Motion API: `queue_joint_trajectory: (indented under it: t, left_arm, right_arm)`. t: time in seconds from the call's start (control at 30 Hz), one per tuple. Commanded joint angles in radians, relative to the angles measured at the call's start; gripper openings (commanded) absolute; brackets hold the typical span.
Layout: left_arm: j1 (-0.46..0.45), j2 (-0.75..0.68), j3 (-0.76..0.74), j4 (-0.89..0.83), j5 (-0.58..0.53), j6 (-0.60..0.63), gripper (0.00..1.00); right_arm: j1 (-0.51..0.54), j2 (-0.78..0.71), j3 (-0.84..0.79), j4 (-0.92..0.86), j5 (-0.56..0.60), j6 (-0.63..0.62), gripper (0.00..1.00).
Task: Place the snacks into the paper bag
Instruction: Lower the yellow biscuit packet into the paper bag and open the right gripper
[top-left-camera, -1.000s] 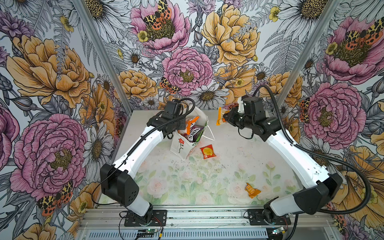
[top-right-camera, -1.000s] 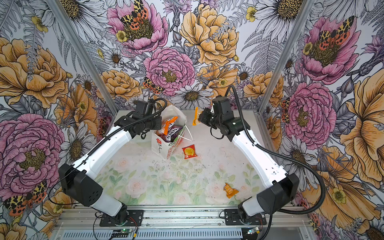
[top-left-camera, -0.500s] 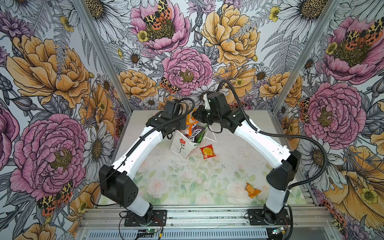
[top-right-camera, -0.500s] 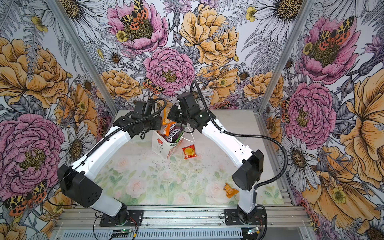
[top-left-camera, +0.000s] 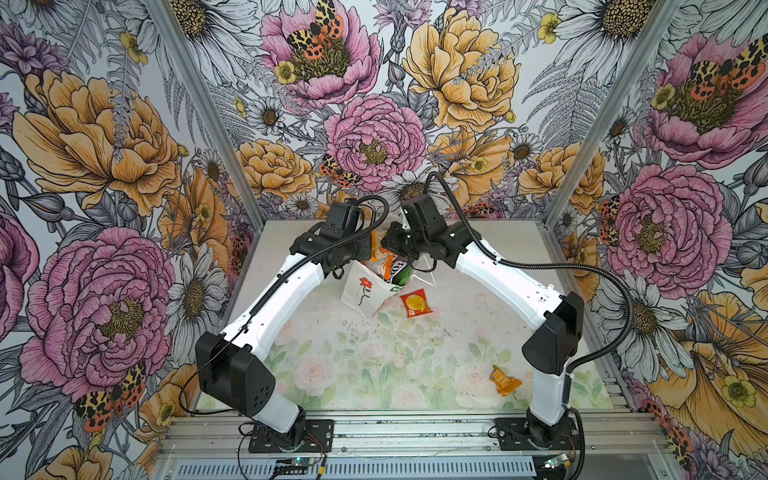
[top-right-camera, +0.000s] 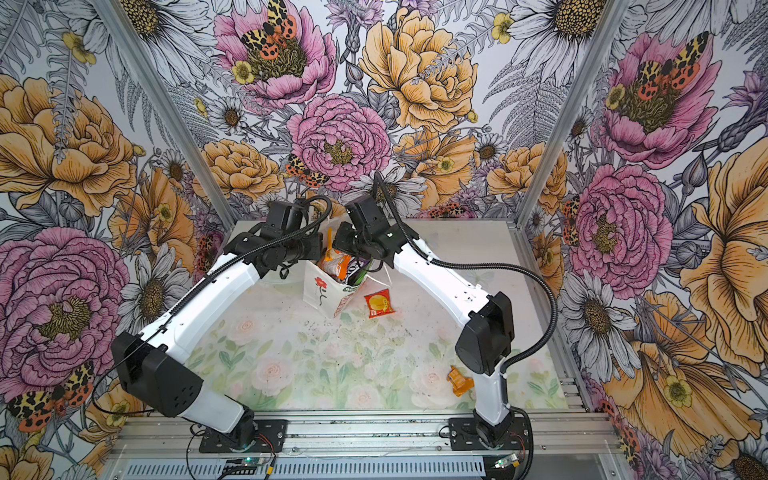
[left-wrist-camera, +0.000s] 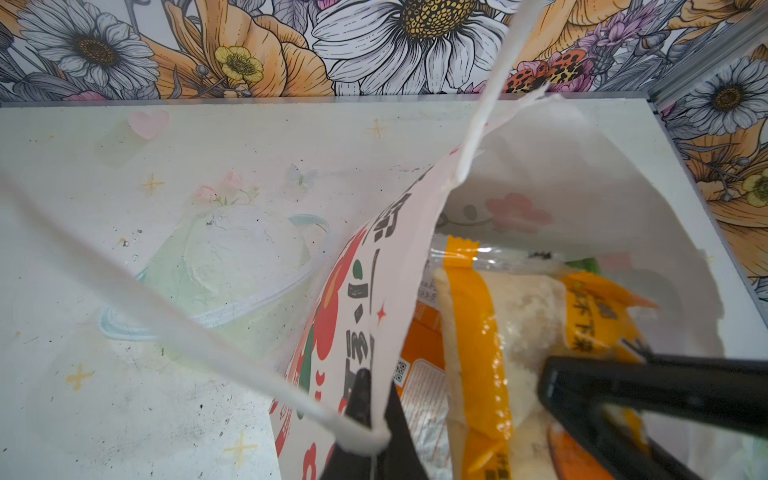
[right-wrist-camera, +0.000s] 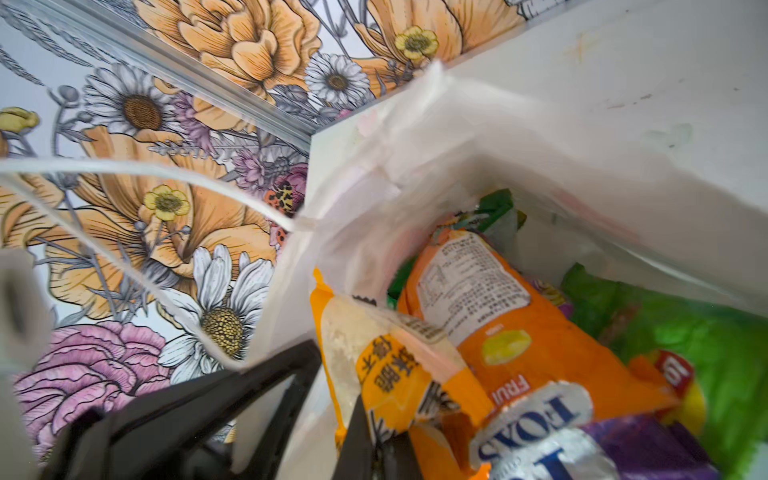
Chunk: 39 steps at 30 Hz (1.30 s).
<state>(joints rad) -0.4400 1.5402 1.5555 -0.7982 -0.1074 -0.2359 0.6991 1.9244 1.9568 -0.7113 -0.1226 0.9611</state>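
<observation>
Flowered white paper bag (top-left-camera: 356, 297), left fingers (left-wrist-camera: 360, 395) pinching its rim, right fingers (right-wrist-camera: 358, 436) clamping orange wrapper (right-wrist-camera: 390, 374)

the paper bag (top-left-camera: 360, 291) stands at the back middle of the desk (top-left-camera: 374, 374), with packets (right-wrist-camera: 519, 332) inside it. the left claw (left-wrist-camera: 376, 411) sits on its left rim; the right claw (right-wrist-camera: 374, 432), with a small packet (right-wrist-camera: 386, 374) in it, is over its mouth. a sachet (top-left-camera: 417, 303) lies just right of the bag, a wrapper (top-left-camera: 503, 379) well apart at front right.
</observation>
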Motion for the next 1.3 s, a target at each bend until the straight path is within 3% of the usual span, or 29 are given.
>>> queue_joint_trajectory:
  t: [0.0,0.67,0.7,0.8,0.93,1.27]
  left_arm:
    - [0.002,-0.051,0.012,0.097,0.028,-0.004,0.00]
    - [-0.031,-0.035,0.007,0.096,-0.026,0.021,0.00]
    - [-0.031,-0.035,0.007,0.096,-0.027,0.021,0.00]
    - [-0.031,-0.034,0.005,0.096,-0.038,0.021,0.00]
    - [-0.027,-0.029,0.005,0.094,-0.040,0.019,0.00]
    - [-0.014,-0.034,0.002,0.096,-0.048,0.007,0.00]
  right_arm:
    - [-0.012,-0.043,-0.046,-0.040,0.045,-0.006,0.00]
    - [-0.002,0.141,0.136,-0.042,-0.026,-0.024,0.00]
    - [-0.002,0.149,0.146,-0.042,-0.034,-0.025,0.07]
    - [-0.003,0.154,0.155,-0.042,-0.034,-0.030,0.39]
    - [-0.004,0.115,0.134,-0.043,0.000,-0.049,0.58]
    - [-0.024,0.003,0.054,-0.042,-0.004,-0.070,0.70]
